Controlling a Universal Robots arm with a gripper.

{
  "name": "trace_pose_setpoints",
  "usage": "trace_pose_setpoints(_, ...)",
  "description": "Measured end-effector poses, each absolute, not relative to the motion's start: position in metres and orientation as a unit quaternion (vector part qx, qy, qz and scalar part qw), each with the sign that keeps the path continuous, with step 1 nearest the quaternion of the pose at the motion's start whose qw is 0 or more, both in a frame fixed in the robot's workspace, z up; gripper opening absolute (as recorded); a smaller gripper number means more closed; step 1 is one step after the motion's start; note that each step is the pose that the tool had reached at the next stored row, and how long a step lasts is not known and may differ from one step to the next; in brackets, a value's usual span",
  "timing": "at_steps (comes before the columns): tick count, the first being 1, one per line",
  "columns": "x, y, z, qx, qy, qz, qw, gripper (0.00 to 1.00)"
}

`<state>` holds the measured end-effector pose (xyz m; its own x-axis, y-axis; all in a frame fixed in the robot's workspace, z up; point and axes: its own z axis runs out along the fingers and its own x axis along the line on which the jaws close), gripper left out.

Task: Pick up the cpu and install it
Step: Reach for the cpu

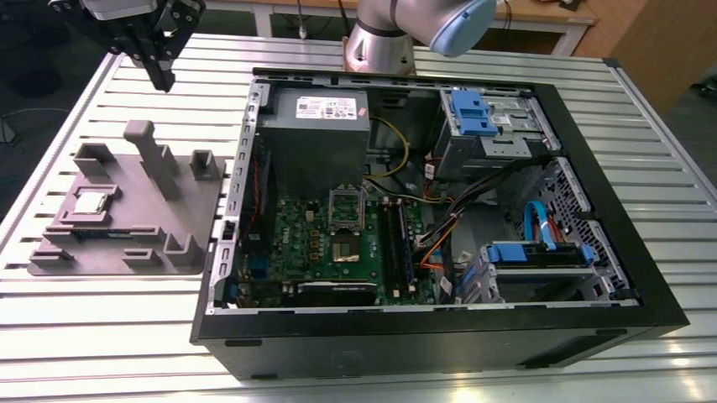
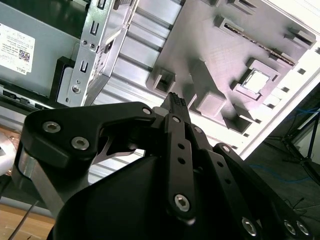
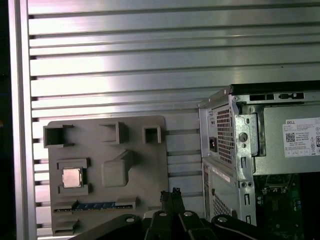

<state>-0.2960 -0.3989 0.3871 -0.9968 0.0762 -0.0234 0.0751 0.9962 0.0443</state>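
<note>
Nothing picked up yet: the cpu waits in its holder, the tool hangs empty above the table.

The tool [image 1: 164, 81] is high over the table [image 1: 112, 336], its fingers closed together with nothing between them, as both wrist views also suggest. The cpu [image 1: 90, 204] lies flat in a square pocket of the grey holder [image 1: 185, 222], below the tool and well apart from it, beyond the holder's tall post; in the first wrist view the cpu [image 3: 72, 177] sits untouched with its silvery top up. The open computer case [image 1: 627, 277] stands to one side of the tool, beside the holder, with the motherboard [image 1: 336, 239] lying uncovered inside. By my judgement the task is at its very start: the approach, the grasp, the carry to the board and the seating are all left to do.
</note>
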Motion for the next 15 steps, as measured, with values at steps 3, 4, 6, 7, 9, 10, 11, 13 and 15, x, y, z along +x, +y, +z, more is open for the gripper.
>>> trace_pose_setpoints(3, -0.2968, -0.3989, 0.3871, 0.038, 0.999, 0.022, 0.013, 0.11)
trace_pose_setpoints(4, -0.2971, -0.3989, 0.3871, 0.038, 0.999, 0.022, 0.013, 0.11)
trace_pose_setpoints(6, -0.2976, -0.3989, 0.3871, 0.038, 0.999, 0.022, 0.013, 0.11)
trace_pose_setpoints(7, -0.2979, -0.3990, 0.3871, 0.038, 0.999, 0.022, 0.013, 0.11)
trace_pose_setpoints(9, -0.2984, -0.3989, 0.3871, 0.038, 0.999, 0.022, 0.012, 0.11)
trace_pose_setpoints(10, -0.2987, -0.3990, 0.3871, 0.038, 0.999, 0.022, 0.013, 0.11)
trace_pose_setpoints(11, -0.2990, -0.3990, 0.3871, 0.038, 0.999, 0.022, 0.012, 0.11)
trace_pose_setpoints(13, -0.2995, -0.3989, 0.3871, 0.038, 0.999, 0.022, 0.012, 0.11)
trace_pose_setpoints(15, -0.2999, -0.3989, 0.3871, 0.038, 0.999, 0.022, 0.012, 0.11)
